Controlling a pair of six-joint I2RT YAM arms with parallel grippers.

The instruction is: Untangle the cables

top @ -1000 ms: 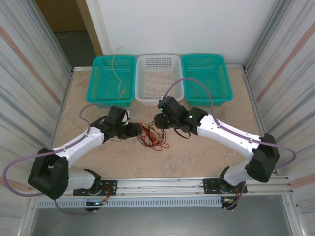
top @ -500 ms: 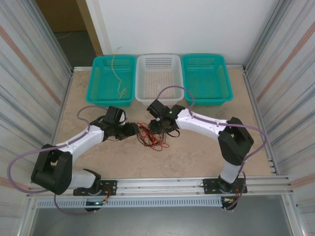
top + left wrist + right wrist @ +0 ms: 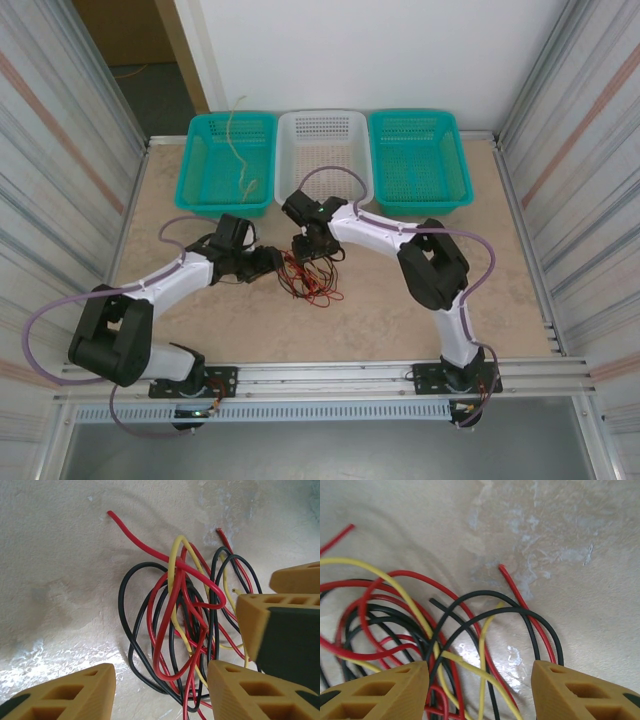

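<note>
Near the middle of the beige tabletop (image 3: 400, 300), just in front of the white basket (image 3: 323, 122), the tangle of cables (image 3: 312, 280) lies as a loose heap of red, black and yellow loops crossing over one another (one red end trails out onto bare surface in the left wrist view). The left gripper (image 3: 276, 262) sits low at the heap's left edge and the right gripper (image 3: 308, 248) at its far edge, close beside each other. Seen from its own wrist, the left gripper's fingers (image 3: 65, 695) stand apart, with several loops running through the gap, unclamped. The right gripper's fingers (image 3: 375, 692) are likewise spread wide, with red, black and yellow strands lying loose between them. A separate pale tan cable (image 3: 240, 150) lies in the left teal basket (image 3: 215, 205).
</note>
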